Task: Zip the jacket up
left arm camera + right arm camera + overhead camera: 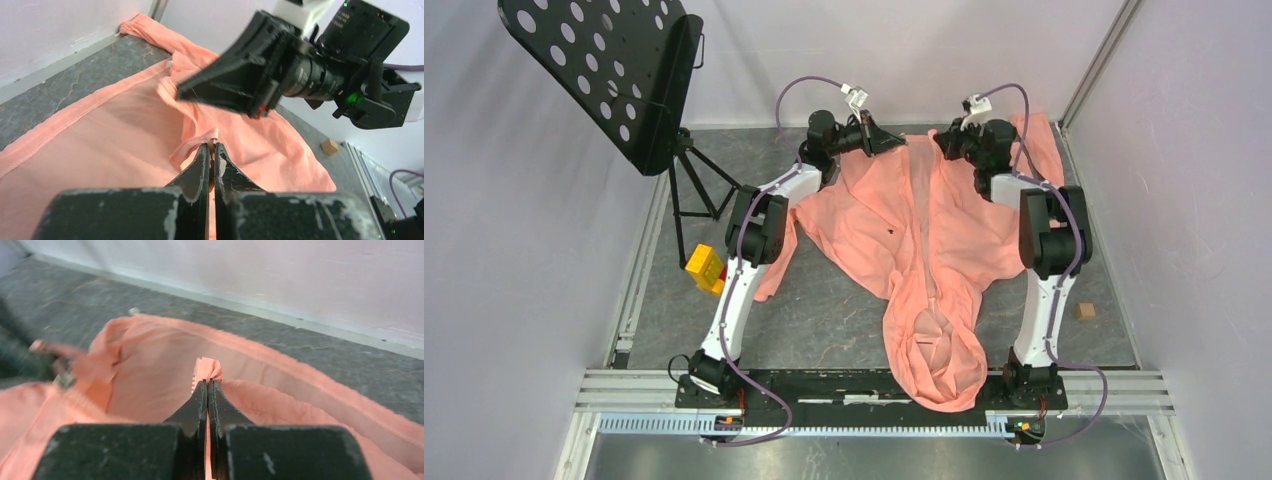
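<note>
The salmon-pink jacket (874, 225) lies flat on the table, hood toward the near edge and hem toward the far wall. It is open down its middle, where a strip of its paler inside shows, and a small dark mark (890, 231) sits to the left of the strip. Both grippers are at the far hem, close together. My left gripper (211, 146) is shut on a fold of the jacket's zipper edge, where a small metal piece (215, 134) pokes out. My right gripper (207, 381) is shut on the opposite zipper edge, with the teeth (199, 371) showing just past its tips.
A black perforated music stand (614, 70) on a tripod rises at the far left. A yellow box (705, 266) sits beside the left arm. A small wooden block (1083, 311) lies right of the right arm. White walls close in on three sides.
</note>
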